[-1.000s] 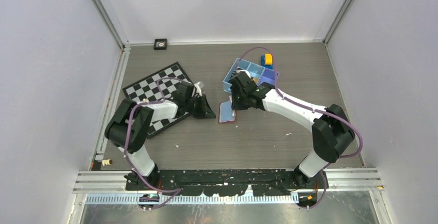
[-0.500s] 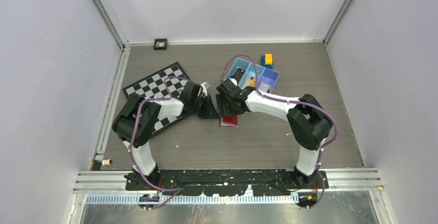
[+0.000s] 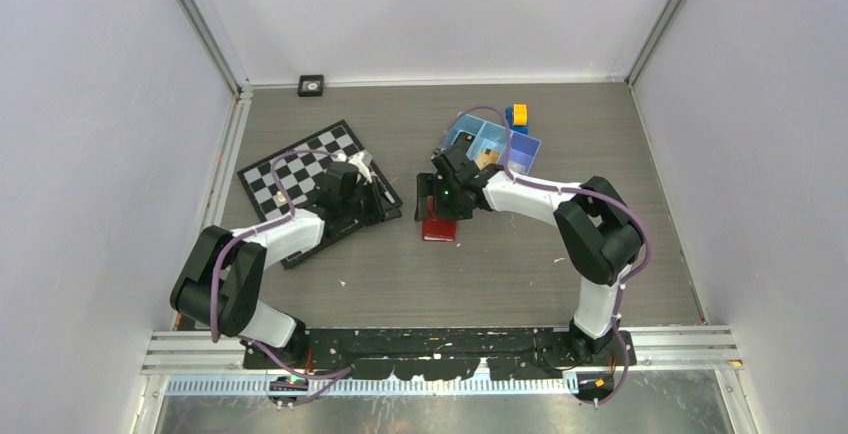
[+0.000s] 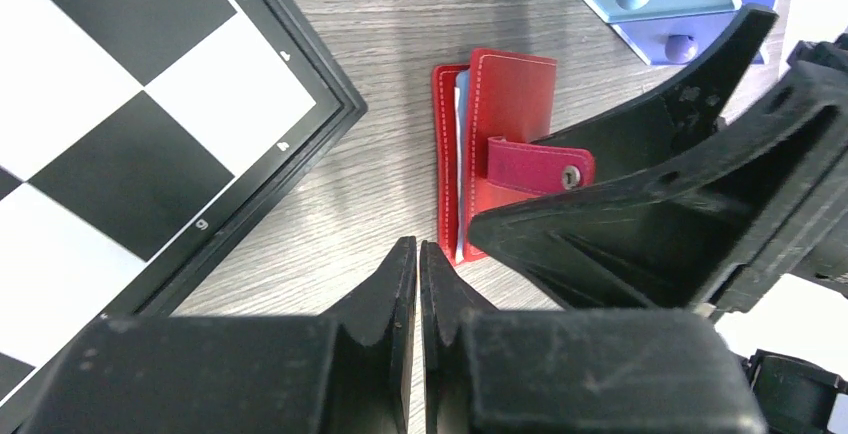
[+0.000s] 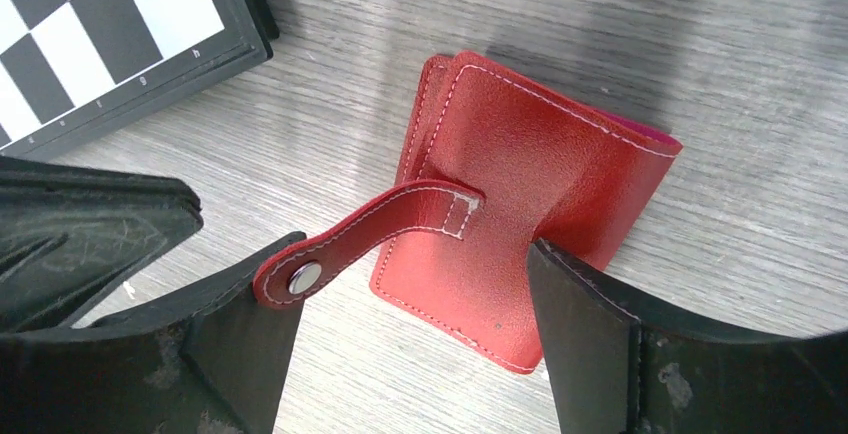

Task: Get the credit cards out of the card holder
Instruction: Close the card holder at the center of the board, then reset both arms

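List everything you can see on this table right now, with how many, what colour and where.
card holder: one, red, table centre, folded, snap tab undone.
chessboard: one, black and white, left of the card holder.
compartment tray: one, blue, behind the card holder.
small block: one, yellow and blue, behind the tray.
small square object: one, black, at the far wall.
table: one, grey wood grain.
left pincer: one, black, shut, empty, by the chessboard's right edge.
right pincer: one, black, open, straddling the card holder.
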Robot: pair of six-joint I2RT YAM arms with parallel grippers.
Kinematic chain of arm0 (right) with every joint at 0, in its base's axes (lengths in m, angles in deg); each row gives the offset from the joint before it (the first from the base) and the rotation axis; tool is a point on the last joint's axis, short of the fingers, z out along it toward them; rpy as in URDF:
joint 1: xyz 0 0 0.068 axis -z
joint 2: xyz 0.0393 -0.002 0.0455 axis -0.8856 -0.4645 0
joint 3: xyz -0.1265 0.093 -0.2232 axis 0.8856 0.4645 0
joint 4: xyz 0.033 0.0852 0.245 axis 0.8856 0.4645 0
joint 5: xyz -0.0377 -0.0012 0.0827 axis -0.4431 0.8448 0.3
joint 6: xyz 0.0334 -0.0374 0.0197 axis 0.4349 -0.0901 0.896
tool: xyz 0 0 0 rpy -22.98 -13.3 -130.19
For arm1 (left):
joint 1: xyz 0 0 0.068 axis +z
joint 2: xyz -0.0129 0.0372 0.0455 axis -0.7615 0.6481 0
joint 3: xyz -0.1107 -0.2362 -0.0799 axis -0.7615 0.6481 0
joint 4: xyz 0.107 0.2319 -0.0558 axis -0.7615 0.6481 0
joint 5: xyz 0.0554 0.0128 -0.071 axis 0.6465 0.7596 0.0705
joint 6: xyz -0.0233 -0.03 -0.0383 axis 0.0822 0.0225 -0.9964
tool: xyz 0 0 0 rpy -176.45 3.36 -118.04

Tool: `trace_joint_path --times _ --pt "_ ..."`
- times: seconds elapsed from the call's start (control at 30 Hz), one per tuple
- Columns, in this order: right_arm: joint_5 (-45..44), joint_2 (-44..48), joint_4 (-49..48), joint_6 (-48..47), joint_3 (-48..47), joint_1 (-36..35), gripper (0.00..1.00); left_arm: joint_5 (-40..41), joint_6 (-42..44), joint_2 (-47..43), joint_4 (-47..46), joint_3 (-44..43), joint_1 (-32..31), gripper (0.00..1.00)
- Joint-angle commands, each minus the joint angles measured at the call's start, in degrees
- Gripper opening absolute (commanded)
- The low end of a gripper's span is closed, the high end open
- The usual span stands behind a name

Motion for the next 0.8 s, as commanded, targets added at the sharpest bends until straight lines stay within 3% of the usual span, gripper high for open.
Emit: trace_joint_path --times 0.0,0.27,0.47,0.57,0.63,0.77 --pt "3.6 5.4 -6.4 0.0 4.8 0.3 0.85 3.6 -0.6 -3.8 -3.4 1.7 0.3 0.07" --pt "5.9 15.4 -8.6 -3.0 8.3 0.3 0.86 9.7 2.2 -14.7 -1.3 4.2 0.4 0.15" --pt "5.4 22.1 -12.4 -3.4 11.6 0.2 0.87 12.7 3.0 -17.0 -0.8 5.1 0.4 0.23" --pt "-2.4 26.4 -13.0 -3.7 13.7 0.2 0.87 14.6 5.0 -18.2 0.0 4.8 0.4 0.31" --pt "-12.1 30.0 -13.1 -4.8 15.8 0.2 0.86 16.4 7.0 -20.0 -0.3 5.5 0.3 0.36" --pt "-25.3 37.7 -16.5 -7.8 21.4 0.7 0.87 19.9 11.9 -25.7 -5.0 9.8 0.4 0.46"
